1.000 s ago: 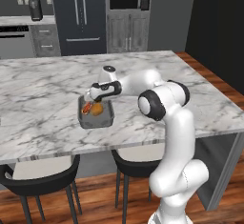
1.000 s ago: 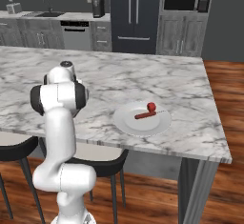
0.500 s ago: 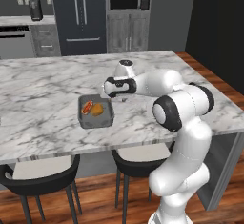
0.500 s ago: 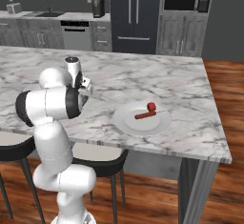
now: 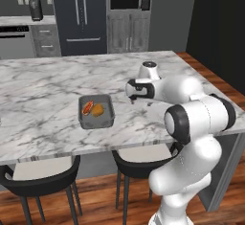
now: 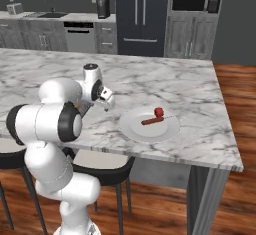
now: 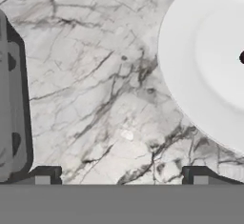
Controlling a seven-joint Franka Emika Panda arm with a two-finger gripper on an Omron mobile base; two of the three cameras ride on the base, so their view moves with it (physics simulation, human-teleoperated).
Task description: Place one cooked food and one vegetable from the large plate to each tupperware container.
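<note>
Reaching low over the veined marble surface (image 5: 48,90), the arm hangs mid-frame; fingers (image 7: 119,175) spread wide, holding nothing. Dark grey tub (image 5: 107,103), centre-left of left base view, holds two orange-red foods (image 5: 93,109). Round white plate (image 6: 135,129), right of centre, carries red pieces (image 6: 152,118).

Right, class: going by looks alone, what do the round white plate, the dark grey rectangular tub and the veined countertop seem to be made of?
Round white plate: probably glazed ceramic; smooth, evenly white, softly shaded rim.
Dark grey rectangular tub: likely matte plastic; dull, uniform walls, rounded corners.
Veined countertop: looks like polished marble; grey veins on white.
</note>
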